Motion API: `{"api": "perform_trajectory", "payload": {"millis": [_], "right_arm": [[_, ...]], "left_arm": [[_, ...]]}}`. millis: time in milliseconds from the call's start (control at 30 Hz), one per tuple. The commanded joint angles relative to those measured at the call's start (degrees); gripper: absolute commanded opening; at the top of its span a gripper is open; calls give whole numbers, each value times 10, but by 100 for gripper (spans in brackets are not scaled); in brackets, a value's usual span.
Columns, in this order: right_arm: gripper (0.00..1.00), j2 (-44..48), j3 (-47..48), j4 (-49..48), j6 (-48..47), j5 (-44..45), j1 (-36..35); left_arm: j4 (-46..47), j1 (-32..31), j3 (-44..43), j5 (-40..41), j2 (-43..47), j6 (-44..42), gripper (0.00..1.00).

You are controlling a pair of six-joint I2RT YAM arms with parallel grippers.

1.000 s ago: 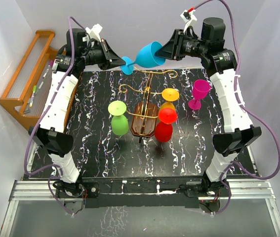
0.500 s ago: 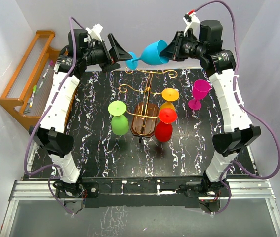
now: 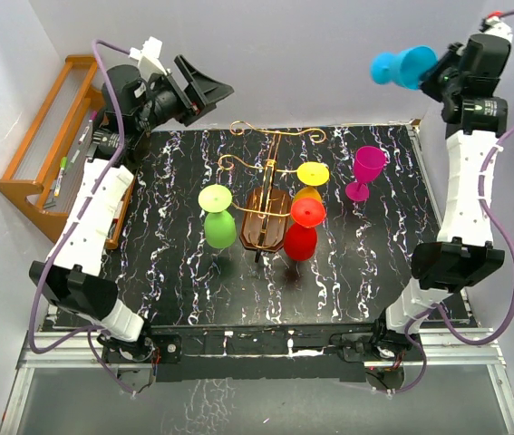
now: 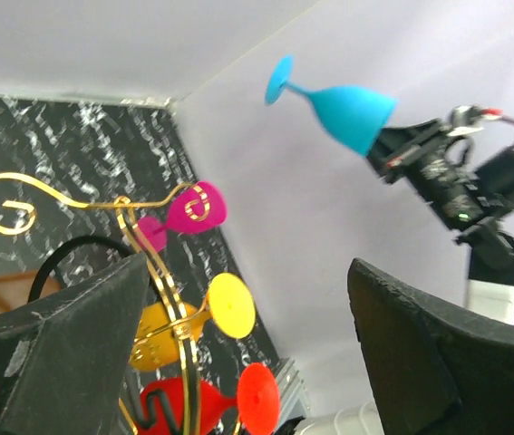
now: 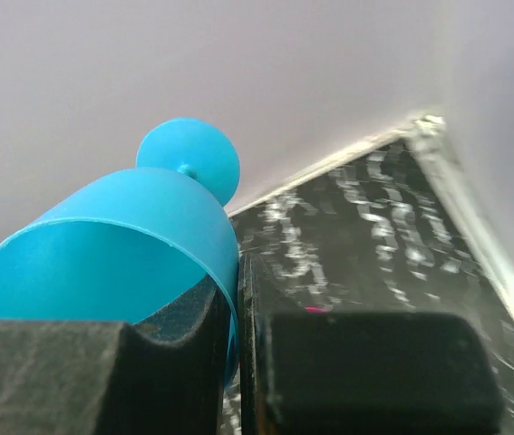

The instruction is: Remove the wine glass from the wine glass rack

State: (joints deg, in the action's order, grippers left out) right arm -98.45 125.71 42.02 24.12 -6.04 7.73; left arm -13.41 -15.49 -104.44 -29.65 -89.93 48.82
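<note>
The right gripper (image 3: 431,71) is pinching the blue wine glass (image 3: 400,66) by its bowl wall, high at far right, well clear of the wine glass rack (image 3: 258,231). The left gripper (image 3: 204,91) is gaping wide, empty. Setting the glass down upright probably comes next.

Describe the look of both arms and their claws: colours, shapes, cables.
The left arm and the right arm both have white ribbed shells with black joint housings. A purple cable loops loosely along each one. The left claw and the right claw are matte black, each with two broad wedge-shaped fingers. A small white fitting tops the left wrist.
</note>
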Motion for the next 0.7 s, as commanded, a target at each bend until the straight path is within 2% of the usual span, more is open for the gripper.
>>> {"api": "perform_trajectory", "payload": {"millis": [0,100,233,300,400,667], "right_arm": [[8,-12,-12,60,-7,144,32],[8,-4,-57,80,-17,193,33],[8,12,-126,89,-20,244,36],[8,16,-158,92,-18,252,44],[8,19,-201,90,-15,250,64],[8,-11,-247,89,-16,171,102]], "left_arm": [[95,1,10,-26,34,32,85],[71,1,9,-19,35,23,67],[48,0,18,-14,38,15,34],[31,1,24,-7,42,9,22],[15,1,35,3,52,-2,16],[3,1,55,10,64,-8,17]]}}
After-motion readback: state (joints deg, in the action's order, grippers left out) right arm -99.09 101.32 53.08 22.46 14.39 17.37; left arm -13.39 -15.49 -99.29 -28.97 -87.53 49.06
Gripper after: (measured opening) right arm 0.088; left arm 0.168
